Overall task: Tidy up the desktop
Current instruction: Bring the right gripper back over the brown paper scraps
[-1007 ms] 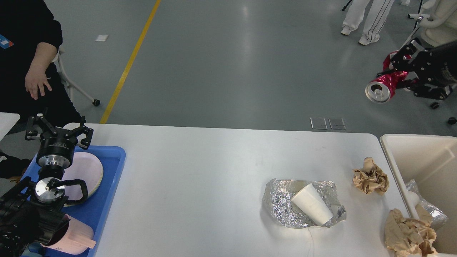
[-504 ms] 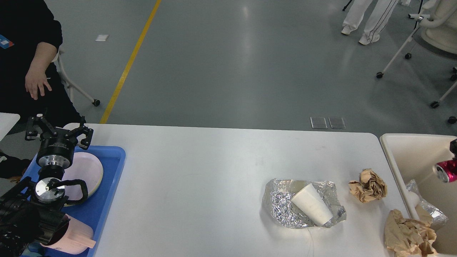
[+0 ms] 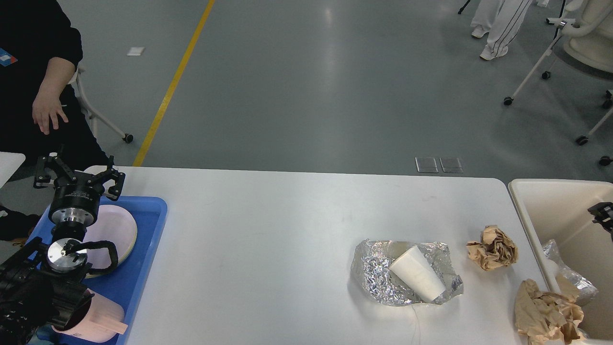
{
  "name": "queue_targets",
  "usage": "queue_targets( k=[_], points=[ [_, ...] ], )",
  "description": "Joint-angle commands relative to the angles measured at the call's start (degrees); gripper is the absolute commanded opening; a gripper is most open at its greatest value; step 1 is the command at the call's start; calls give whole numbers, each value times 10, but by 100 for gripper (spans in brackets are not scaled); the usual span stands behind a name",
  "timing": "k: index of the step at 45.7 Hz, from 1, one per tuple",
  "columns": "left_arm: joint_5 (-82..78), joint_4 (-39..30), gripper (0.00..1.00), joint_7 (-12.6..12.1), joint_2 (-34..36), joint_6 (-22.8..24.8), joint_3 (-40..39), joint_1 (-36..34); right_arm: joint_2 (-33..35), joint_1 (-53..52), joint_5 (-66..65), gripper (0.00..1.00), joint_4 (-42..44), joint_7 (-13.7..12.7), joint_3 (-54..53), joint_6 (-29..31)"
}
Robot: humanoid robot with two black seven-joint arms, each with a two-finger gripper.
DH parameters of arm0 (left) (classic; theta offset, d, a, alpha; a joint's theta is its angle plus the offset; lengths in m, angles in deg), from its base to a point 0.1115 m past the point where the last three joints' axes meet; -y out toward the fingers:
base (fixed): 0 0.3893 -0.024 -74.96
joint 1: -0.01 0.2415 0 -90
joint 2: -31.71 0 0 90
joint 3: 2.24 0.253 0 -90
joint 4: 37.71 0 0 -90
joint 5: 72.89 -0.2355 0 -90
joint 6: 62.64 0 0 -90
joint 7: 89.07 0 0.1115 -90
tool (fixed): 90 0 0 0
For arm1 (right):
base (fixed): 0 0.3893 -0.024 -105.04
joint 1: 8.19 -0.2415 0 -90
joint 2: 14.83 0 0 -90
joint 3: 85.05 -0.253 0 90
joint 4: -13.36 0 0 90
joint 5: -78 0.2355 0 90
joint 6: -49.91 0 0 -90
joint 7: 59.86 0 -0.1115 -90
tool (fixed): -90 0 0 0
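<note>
The white desktop [image 3: 268,230] carries a crumpled sheet of silver foil [image 3: 378,278] with a white paper cup [image 3: 417,274] lying on its side on it. A small ball of brown paper [image 3: 493,247] sits to the right of the foil. A larger brown paper wad [image 3: 546,314] rests at the desktop's right front corner, against the bin. My left gripper [image 3: 79,175] hovers open and empty over the blue tray. Only a dark tip of my right gripper [image 3: 602,214] shows at the right edge, over the bin.
The blue tray [image 3: 148,239] at the left holds a pink plate [image 3: 115,230] and a pink cup [image 3: 100,321]. The cream bin [image 3: 541,201] at the right contains foil scraps [image 3: 572,282]. A seated person [image 3: 43,72] is at the far left, and chair legs stand on the floor.
My right arm came down from high on the right to the bin, carrying a red can. The can no longer shows. The small brown paper ball shifted slightly. The left arm stayed still.
</note>
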Motion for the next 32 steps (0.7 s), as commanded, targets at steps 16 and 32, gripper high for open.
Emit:
queue_targets(
  k=[16,32],
  points=[
    [0,0,96,0,0,0,0,0,-86,-319,-9,100,-189,-14,102,127],
    [0,0,96,0,0,0,0,0,-210,-554,-6,100,-268,-12,164,405]
  ],
)
